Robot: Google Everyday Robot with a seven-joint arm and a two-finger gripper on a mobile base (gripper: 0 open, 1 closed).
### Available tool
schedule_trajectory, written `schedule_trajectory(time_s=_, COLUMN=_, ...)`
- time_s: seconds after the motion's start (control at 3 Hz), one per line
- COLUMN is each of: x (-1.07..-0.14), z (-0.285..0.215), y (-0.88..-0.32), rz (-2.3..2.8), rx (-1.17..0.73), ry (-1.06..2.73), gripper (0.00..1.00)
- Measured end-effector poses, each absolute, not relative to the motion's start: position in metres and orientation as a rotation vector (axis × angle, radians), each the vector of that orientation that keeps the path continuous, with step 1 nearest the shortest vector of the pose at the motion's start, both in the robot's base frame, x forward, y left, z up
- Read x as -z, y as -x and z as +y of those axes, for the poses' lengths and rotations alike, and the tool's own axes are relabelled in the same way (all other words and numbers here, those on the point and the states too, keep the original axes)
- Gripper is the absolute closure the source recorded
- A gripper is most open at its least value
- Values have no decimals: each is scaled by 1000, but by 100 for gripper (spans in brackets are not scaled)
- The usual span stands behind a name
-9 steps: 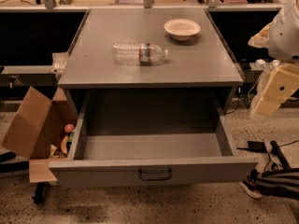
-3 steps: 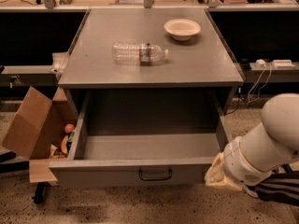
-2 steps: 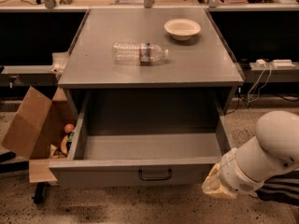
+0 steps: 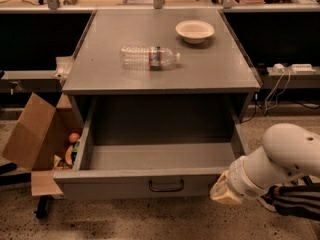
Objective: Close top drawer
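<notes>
Your gripper is sitting at 4 o'clock, beside the open top drawer (its grip: cannot tell).

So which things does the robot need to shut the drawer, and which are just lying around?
For the job:
wide grey metal top drawer, pulled out
its small dark handle
cream-coloured gripper, by the drawer's front right corner

Just lying about:
clear plastic bottle, on its side on the grey cabinet top
pale round bowl, also up there
brown cardboard box, left of the cabinet
</notes>
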State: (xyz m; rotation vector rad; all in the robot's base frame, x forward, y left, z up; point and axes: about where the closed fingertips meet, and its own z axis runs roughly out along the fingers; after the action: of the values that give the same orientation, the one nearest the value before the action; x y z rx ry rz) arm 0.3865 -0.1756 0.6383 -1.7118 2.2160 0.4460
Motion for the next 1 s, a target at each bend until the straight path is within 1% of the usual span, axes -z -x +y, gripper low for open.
schedule_trajectory(time_s=1.0, x=-638, z=-175, y=-388, rz=2215, rx=-445, ry=1708, gripper=26)
